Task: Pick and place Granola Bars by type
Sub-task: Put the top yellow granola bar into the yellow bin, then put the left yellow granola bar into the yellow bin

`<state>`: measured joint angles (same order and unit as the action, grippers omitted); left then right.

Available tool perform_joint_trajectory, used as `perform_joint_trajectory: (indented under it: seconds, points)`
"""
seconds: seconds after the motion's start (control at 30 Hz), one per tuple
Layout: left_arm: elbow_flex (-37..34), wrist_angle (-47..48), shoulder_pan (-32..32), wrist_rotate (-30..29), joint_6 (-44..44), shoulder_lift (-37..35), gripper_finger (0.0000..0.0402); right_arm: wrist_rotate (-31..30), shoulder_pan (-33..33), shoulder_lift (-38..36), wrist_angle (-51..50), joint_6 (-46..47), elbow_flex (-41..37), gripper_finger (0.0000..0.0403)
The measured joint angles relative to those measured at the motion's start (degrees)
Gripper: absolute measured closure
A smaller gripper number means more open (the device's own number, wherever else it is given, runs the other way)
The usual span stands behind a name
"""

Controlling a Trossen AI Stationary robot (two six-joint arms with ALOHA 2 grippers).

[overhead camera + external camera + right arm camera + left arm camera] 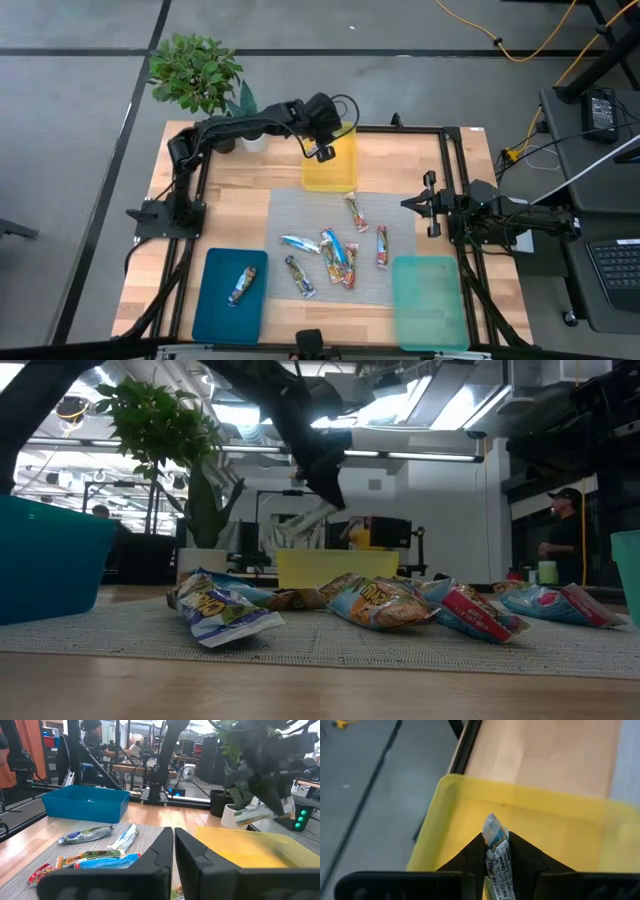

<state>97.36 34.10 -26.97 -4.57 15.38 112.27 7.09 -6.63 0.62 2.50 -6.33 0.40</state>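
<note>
Left gripper (322, 152) hangs over the yellow tray (330, 172), fingers clamped on one granola bar (499, 855) with a blue-and-white wrapper. The bar's tip sticks out beyond the fingertips (522, 854), yellow tray floor directly beyond it. In the low view the same gripper (325, 490) is up in the air above the tray's near wall (335, 567), not touching it.

Right gripper (428, 204) waits at the right table edge, fingers together, nothing between them. The gray mat (290, 215) lies in front of it, the teal tray (430, 300) off to one side toward the near table edge.

Loose bars (335, 255) are scattered on the mat, well apart from the left gripper and between it and the near table edge: one blue-and-white (299, 243), a red-and-white one (382, 246) closest to the right gripper, a dark one (300, 276), one more (355, 211) just past the yellow tray's edge, and a cluster of three in the middle, one of them blue.

One bar (242, 285) already lies in the dark blue tray (215, 310), far from both grippers.

Potted plant (195, 72) sits behind the left arm, beyond the far table corner.
</note>
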Motion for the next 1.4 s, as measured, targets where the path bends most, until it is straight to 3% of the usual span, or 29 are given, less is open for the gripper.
perform_joint_trajectory:
  seconds: [0.4, 0.73, 0.87, 1.17, 1.4]
  points:
    - [0.02, 0.9, 5.31, -2.77, 17.72, 6.15, 0.0341, 0.0, 0.0, 0.0, 0.0, 0.02, 0.0, 0.0381]
    - [0.0, 0.16, 9.62, -8.6, 29.79, 10.44, 0.033, 0.0, 0.02, 0.0, 0.0, 0.02, 0.0, 0.0381]
    - [0.0, -0.15, 10.21, -11.69, 30.47, 10.86, 0.0309, 0.0, 0.01, -0.02, 0.02, 0.01, -0.01, 0.0381]
    - [1.61, 0.7, 11.83, -12.49, 26.96, 10.25, 0.0223, 0.0, 0.0, 0.0, 0.02, 0.02, 0.0, 0.0381]
    - [6.02, 0.13, 13.65, -20.89, 22.59, 10.25, 0.0204, -0.02, 0.0, 0.0, 0.0, 0.02, -0.02, 0.0381]
